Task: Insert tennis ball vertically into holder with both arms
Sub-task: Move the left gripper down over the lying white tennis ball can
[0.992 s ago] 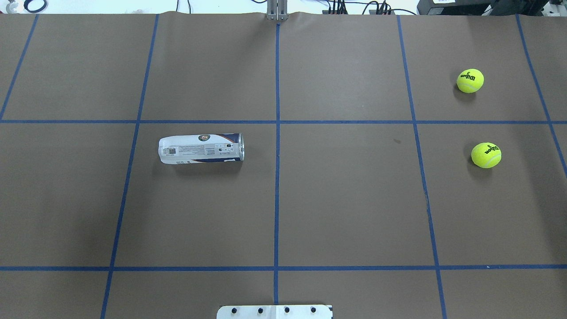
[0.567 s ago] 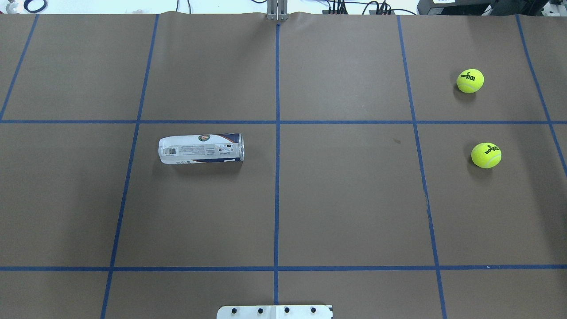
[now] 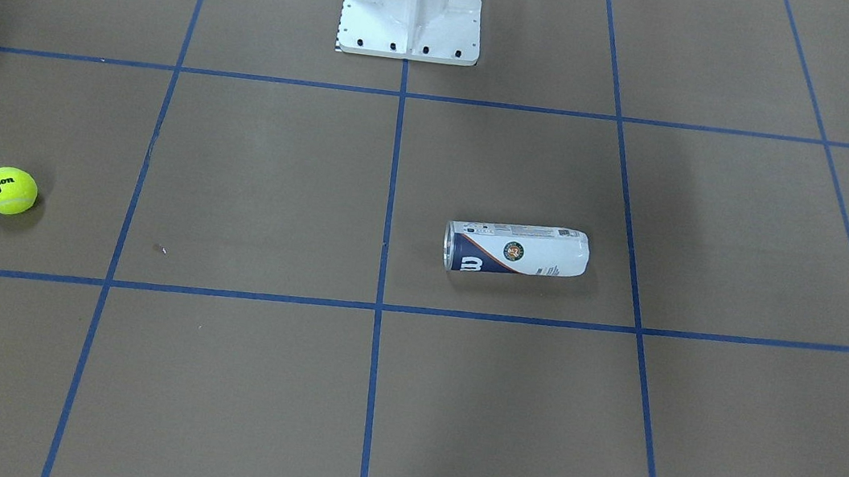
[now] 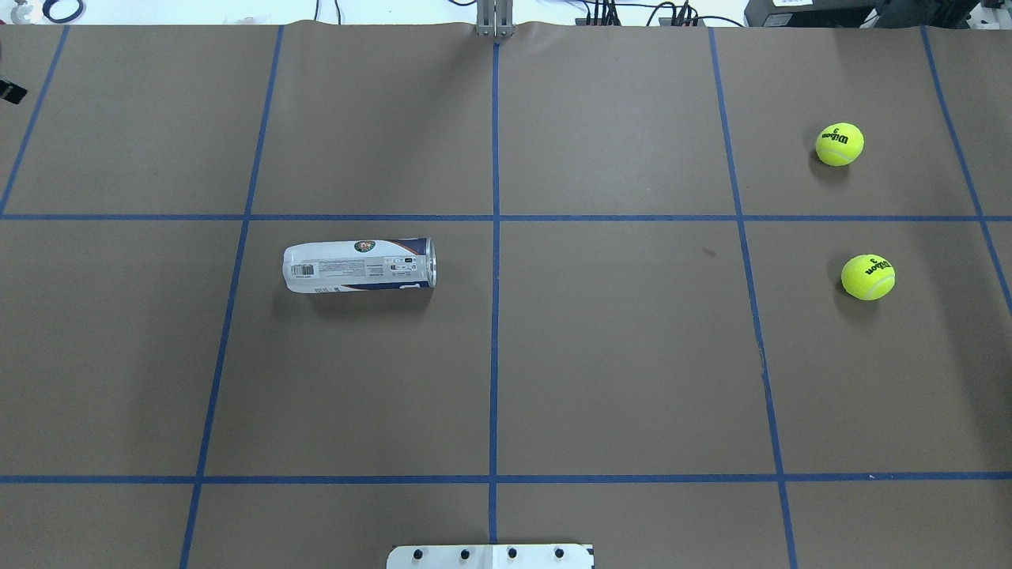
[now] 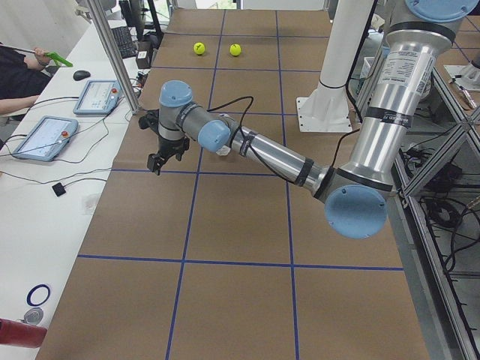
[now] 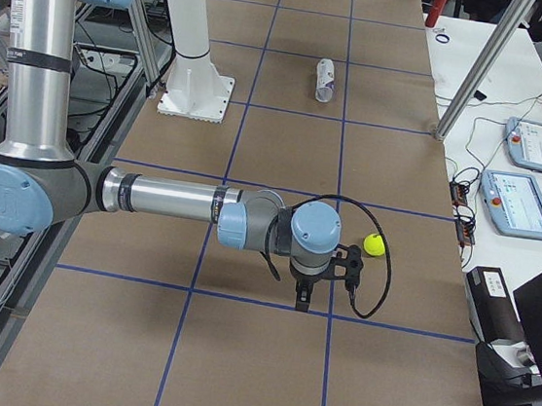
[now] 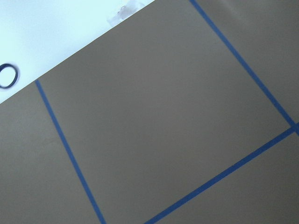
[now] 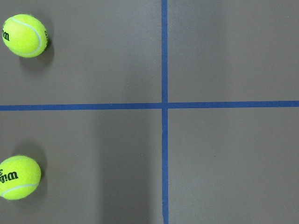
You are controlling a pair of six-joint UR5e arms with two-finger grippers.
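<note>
The holder [image 4: 360, 265], a clear can with a navy-and-white label, lies on its side left of the table's middle, open end toward the centre line; it also shows in the front view [image 3: 516, 250] and the right view [image 6: 325, 79]. Two yellow tennis balls [image 4: 840, 144] [image 4: 867, 276] rest at the far right and show in the right wrist view [image 8: 24, 35] [image 8: 17, 177]. My left gripper [image 5: 157, 165] hangs over the table's left end, well apart from the holder. My right gripper [image 6: 302, 303] hangs near one ball [image 6: 374, 244]. The left gripper is open; I cannot tell whether the right one is.
The white robot base [image 3: 413, 2] stands at the near middle edge. Blue tape lines grid the brown table cover. Control tablets [image 6: 530, 203] and an aluminium post [image 6: 482, 70] stand beyond the far edge. A person sits beyond the far edge, toward the right.
A black bit of my left gripper has come into the overhead view's upper left edge. The holder and both balls have not moved.
</note>
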